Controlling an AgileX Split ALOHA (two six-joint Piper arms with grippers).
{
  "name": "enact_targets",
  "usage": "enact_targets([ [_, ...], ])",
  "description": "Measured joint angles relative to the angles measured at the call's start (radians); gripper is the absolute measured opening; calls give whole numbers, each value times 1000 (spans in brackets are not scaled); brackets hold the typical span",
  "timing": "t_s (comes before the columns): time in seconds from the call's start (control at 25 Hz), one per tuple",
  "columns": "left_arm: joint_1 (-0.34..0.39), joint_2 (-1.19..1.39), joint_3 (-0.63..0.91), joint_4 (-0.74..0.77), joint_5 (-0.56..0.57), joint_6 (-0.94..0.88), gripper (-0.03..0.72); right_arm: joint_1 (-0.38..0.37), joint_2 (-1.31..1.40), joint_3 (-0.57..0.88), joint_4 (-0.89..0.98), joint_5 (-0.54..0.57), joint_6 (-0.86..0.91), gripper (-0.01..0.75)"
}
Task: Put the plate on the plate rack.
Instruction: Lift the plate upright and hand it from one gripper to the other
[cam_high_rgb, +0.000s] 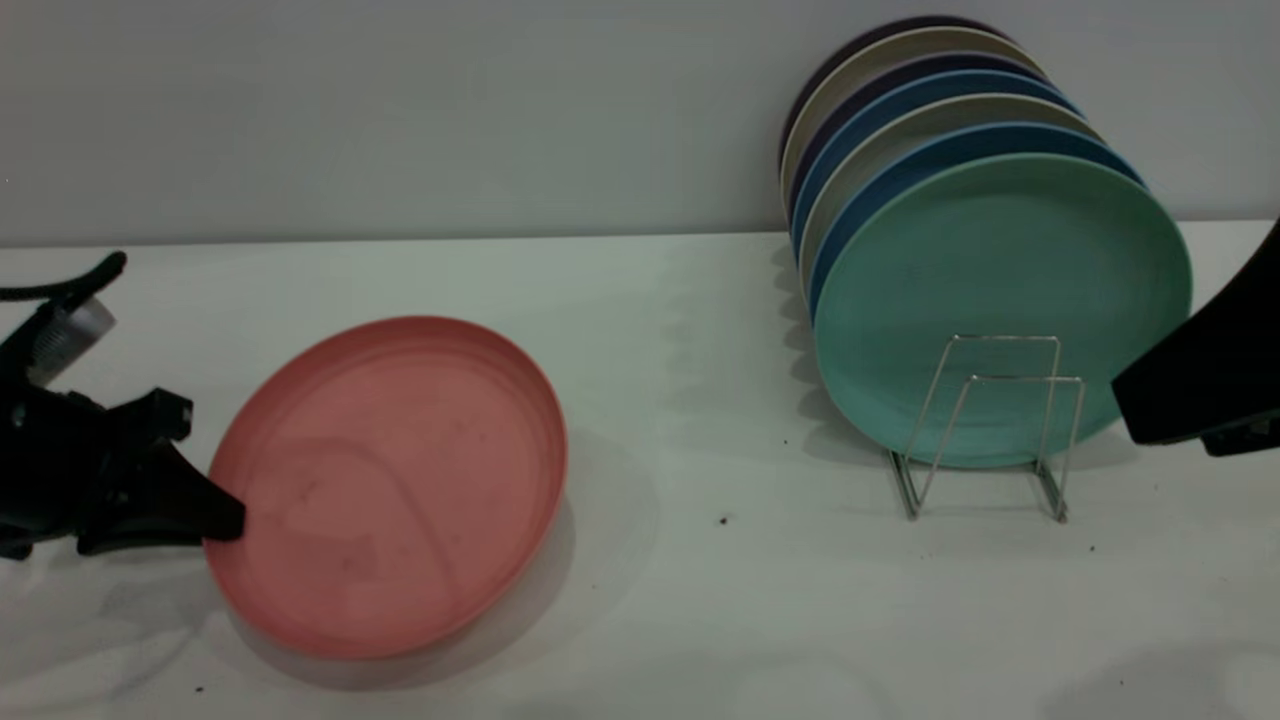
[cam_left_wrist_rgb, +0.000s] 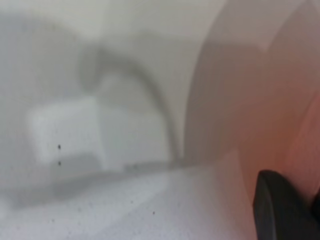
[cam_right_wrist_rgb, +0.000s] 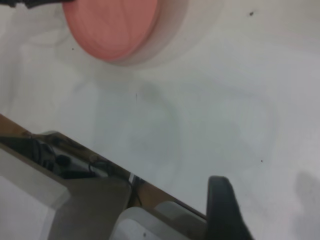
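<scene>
The salmon-pink plate (cam_high_rgb: 400, 480) is at the left of the white table, tilted with its face toward the camera and a shadow under it. My left gripper (cam_high_rgb: 225, 520) is shut on the plate's left rim; in the left wrist view one dark finger (cam_left_wrist_rgb: 280, 210) lies against the pink plate (cam_left_wrist_rgb: 300, 125). The plate also shows far off in the right wrist view (cam_right_wrist_rgb: 112, 25). The silver wire plate rack (cam_high_rgb: 1000, 420) stands at the right, with two empty loops at its front. My right gripper (cam_high_rgb: 1190, 390) hangs by the rack's right side, apart from the pink plate.
A mint-green plate (cam_high_rgb: 1000, 260) stands in the rack, with several blue and beige plates (cam_high_rgb: 900, 110) behind it against the grey wall. The table's front edge and gear below it (cam_right_wrist_rgb: 75, 170) show in the right wrist view.
</scene>
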Motion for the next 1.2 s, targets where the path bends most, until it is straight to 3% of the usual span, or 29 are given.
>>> enact_targets([
  [0.88,1,-78,-33,3,-3,146,14,0,30,0,38,-34,-19,494],
  [1.2,-16,-138,-33,6,51,227,14,0,112,0,274,-43,-248,494],
])
